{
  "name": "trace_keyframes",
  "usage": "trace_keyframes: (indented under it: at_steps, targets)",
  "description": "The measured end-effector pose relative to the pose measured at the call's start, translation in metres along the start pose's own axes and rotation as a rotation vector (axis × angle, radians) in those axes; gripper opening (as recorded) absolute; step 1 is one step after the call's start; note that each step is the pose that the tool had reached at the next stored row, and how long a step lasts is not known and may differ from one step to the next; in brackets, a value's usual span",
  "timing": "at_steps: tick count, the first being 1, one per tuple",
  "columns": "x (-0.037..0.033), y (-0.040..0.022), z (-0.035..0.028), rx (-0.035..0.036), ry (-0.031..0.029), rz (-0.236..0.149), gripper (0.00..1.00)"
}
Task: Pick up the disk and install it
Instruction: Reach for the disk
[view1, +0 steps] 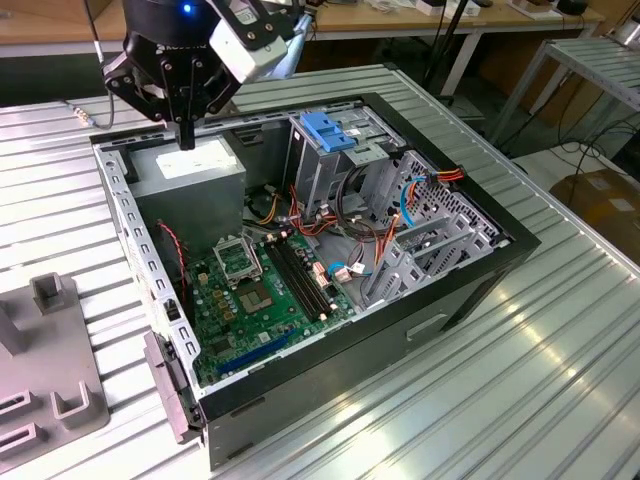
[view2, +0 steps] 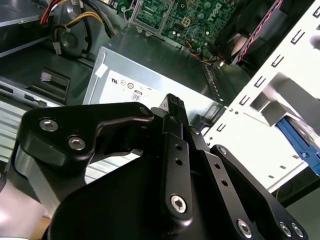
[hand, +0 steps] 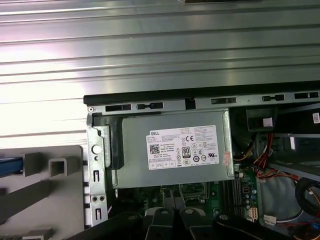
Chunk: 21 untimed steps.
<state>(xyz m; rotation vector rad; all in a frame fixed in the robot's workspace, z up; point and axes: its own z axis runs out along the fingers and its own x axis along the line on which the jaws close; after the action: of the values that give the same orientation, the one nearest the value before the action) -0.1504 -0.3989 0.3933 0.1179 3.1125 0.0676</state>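
My gripper (view1: 186, 136) hangs over the back corner of the open computer case (view1: 470, 290), on the exterior view's left, just above the grey power supply (view1: 190, 172). In the second wrist view its black fingers meet at one tip, so the gripper (view2: 173, 104) is shut with nothing in it. A blue plastic edge (hand: 9, 166) lies by the grey fixture (hand: 55, 167) outside the case and shows again past the case wall as a blue strip (view2: 300, 145). I cannot tell whether that edge belongs to the disk.
Inside the case are the green motherboard (view1: 255, 290), a tall metal cage with a blue latch (view1: 325, 130), and red and orange cables (view1: 350, 215). The grey fixture (view1: 50, 390) stands on the slatted metal table (view1: 540, 400) at the exterior view's left.
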Motion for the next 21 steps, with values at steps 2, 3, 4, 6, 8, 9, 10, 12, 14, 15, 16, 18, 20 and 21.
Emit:
trace_keyframes:
  at_steps: [2, 3, 4, 6, 8, 9, 10, 12, 14, 15, 16, 18, 20, 21]
  targets:
    - [0.0012, -0.0001, 0.0, 0.0, 0.0, 0.0, 0.1]
    - [0.0016, -0.0001, 0.0, -0.0001, 0.0, 0.0, 0.1]
    - [0.0022, -0.0002, 0.0, 0.0, -0.0001, 0.0, 0.1]
    - [0.0037, -0.0003, -0.0001, 0.0, 0.0, 0.0, 0.1]
    - [0.0059, -0.0004, -0.0002, 0.0, 0.0, 0.0, 0.1]
    - [0.0066, -0.0005, -0.0002, 0.0, 0.0, 0.0, 0.1]
    - [0.0071, -0.0005, -0.0002, 0.0, 0.0, 0.0, 0.1]
    - [0.0082, -0.0006, -0.0002, -0.0001, 0.0, 0.0, 0.1]
    - [0.0094, -0.0007, -0.0002, -0.0001, 0.0, 0.0, 0.1]
    - [0.0102, -0.0008, -0.0003, 0.0, 0.0, 0.0, 0.1]
    - [0.0107, -0.0008, -0.0003, 0.0, 0.0, 0.0, 0.1]
    - [0.0119, -0.0009, -0.0003, 0.0, 0.0, 0.0, 0.1]
    - [0.0129, -0.001, -0.0004, 0.0, 0.0, 0.0, 0.1]
    - [0.0134, -0.001, -0.0004, 0.0, 0.0, 0.0, 0.1]
